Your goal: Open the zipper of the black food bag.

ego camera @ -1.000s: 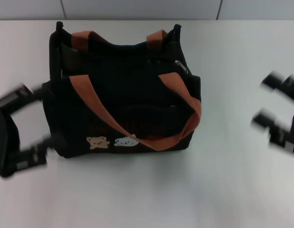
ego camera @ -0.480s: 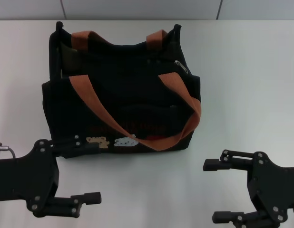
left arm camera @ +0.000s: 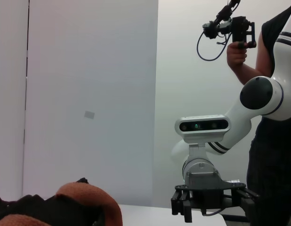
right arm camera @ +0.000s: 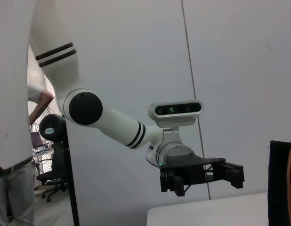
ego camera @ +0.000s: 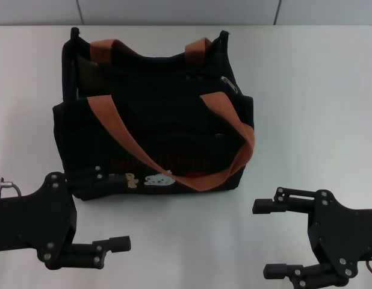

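Observation:
The black food bag [ego camera: 156,129] stands upright in the middle of the white table, with two orange-brown handles [ego camera: 117,129] and a white bear patch [ego camera: 159,179] low on its front. A small silver pull of the zipper [ego camera: 229,84] shows at the bag's top right edge. My left gripper [ego camera: 111,211] is open at the near left; its upper finger covers the bag's lower left corner. My right gripper [ego camera: 267,239] is open at the near right, apart from the bag. An orange handle [left arm camera: 89,200] fills the left wrist view's corner. The bag's edge [right arm camera: 281,183] shows in the right wrist view.
The white table [ego camera: 312,108] runs wide on both sides of the bag, and a grey wall lies behind it. The left wrist view shows the right arm's gripper [left arm camera: 211,202] and a person holding a device [left arm camera: 237,30]. The left arm's gripper [right arm camera: 199,175] appears in the right wrist view.
Both grippers have come from the bag's sides down to the near edge, in front of the bag. In the last half second they barely shifted. The bag has not moved.

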`<control>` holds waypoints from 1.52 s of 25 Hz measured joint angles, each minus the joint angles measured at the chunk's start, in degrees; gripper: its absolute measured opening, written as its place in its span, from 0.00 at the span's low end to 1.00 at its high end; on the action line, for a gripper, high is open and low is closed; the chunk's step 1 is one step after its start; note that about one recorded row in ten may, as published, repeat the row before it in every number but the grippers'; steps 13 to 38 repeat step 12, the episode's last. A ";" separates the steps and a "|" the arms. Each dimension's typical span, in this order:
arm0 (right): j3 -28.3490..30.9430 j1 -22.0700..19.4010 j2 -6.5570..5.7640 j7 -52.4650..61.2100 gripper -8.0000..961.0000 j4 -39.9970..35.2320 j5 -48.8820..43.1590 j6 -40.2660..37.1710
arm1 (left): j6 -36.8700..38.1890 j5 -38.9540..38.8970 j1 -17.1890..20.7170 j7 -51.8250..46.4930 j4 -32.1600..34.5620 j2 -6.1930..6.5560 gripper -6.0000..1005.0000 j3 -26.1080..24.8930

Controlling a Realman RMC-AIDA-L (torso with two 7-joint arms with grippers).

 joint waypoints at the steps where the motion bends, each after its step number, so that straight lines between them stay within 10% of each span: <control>1: 0.09 0.00 0.02 0.01 0.86 -0.01 0.02 0.00 | -0.01 0.01 0.00 0.00 0.00 -0.03 0.82 -0.09; 38: 0.44 0.01 0.11 0.05 0.86 0.17 0.16 0.18 | -0.15 0.03 0.08 0.00 -0.04 -0.82 0.82 -2.24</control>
